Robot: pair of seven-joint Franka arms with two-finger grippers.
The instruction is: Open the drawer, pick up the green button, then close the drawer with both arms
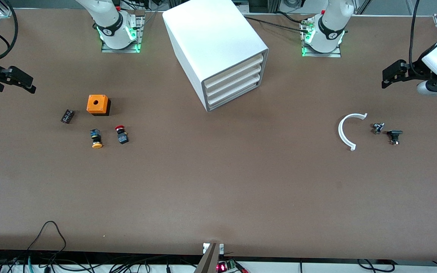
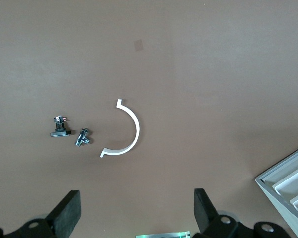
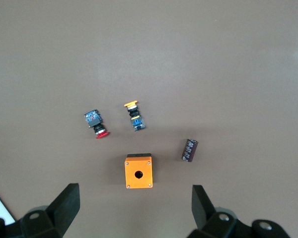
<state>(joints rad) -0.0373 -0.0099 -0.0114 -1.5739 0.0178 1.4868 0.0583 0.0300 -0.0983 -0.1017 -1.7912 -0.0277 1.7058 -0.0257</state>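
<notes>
The big white cabinet point(image 1: 214, 41) stands at the middle of the table near the robots' bases. Its three drawers are all shut; the lowest drawer point(image 1: 233, 94) sits flush with the two above it. The green-capped button is not in view. My left gripper point(image 1: 386, 77) is open and empty, up over the table at the left arm's end; the left wrist view shows its jaws wide apart point(image 2: 136, 213). My right gripper point(image 1: 27, 84) is open and empty over the right arm's end, with its jaws wide apart in the right wrist view point(image 3: 134, 208).
Toward the right arm's end lie an orange box with a hole point(image 1: 98, 104), a red-capped button point(image 1: 121, 134), a yellow-orange-capped button point(image 1: 96, 138) and a small black part point(image 1: 67, 116). Toward the left arm's end lie a white plastic arc point(image 1: 347, 131) and two small metal parts point(image 1: 378, 127).
</notes>
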